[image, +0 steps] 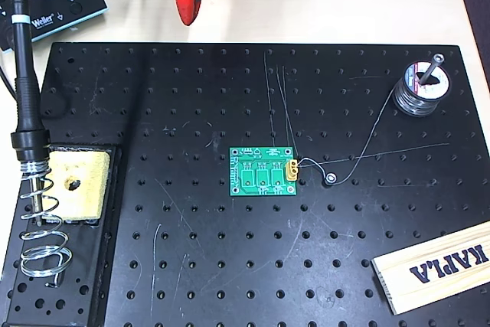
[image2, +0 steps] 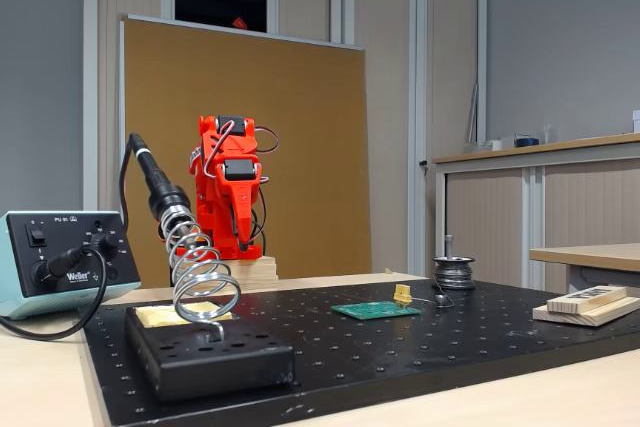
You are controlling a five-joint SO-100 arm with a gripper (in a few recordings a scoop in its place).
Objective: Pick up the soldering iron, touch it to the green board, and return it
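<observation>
While the red arm (image2: 228,187) stands folded upright on its wooden base at the rear of the table, its gripper (image: 187,14) points down past the far edge of the black perforated plate (image: 230,266); the overhead view shows it as a single red tip, and the jaws are closed. Nothing is seen in its grasp.

The plate covers most of the table. At its left edge in the overhead view sits a black stand (image2: 205,357) carrying a yellow sponge (image: 73,181) and a silver spiral holder (image2: 200,272). The soldering iron (image: 23,74) rests in this holder, tip down inside the coil, handle slanting up and away toward the Weller station (image2: 60,262) beside the plate.

The green board (image: 262,172) lies flat near the plate's centre, yellow connector (image: 292,169) on its right edge. A thin solder wire runs from the connector area to a solder spool (image: 421,89) at the far right corner. A wooden block marked KAPLA (image: 436,266) lies at the near right corner.
</observation>
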